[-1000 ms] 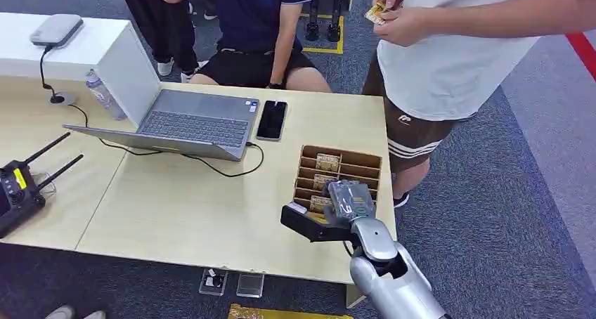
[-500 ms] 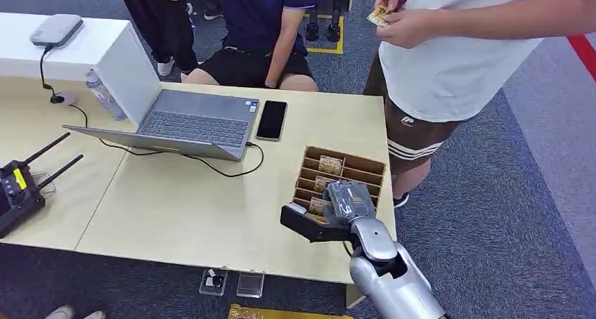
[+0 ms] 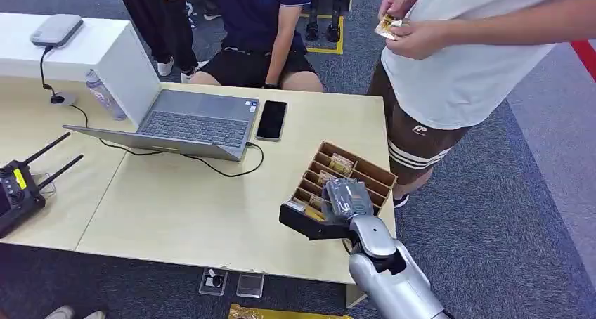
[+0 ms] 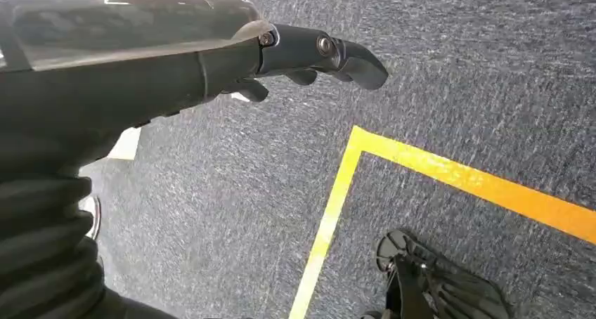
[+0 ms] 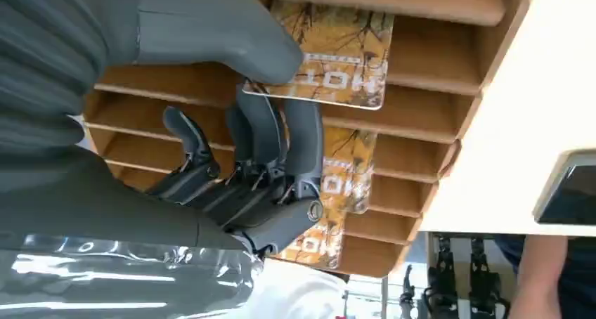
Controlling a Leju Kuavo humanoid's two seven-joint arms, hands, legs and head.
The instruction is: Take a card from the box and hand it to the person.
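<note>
Since a second ago, box (image 3: 349, 175) has swung askew on the worktop (image 3: 197, 213) under the right hand (image 3: 346, 199), which pinches a card (image 5: 330, 55) in its slot. Left hand (image 4: 309, 52) hangs, fingers open, empty.

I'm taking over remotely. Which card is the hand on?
On the table's right end sits a slotted brown box. The right hand pinches the orange card nearest the robot, the one still standing in its slot.
</note>
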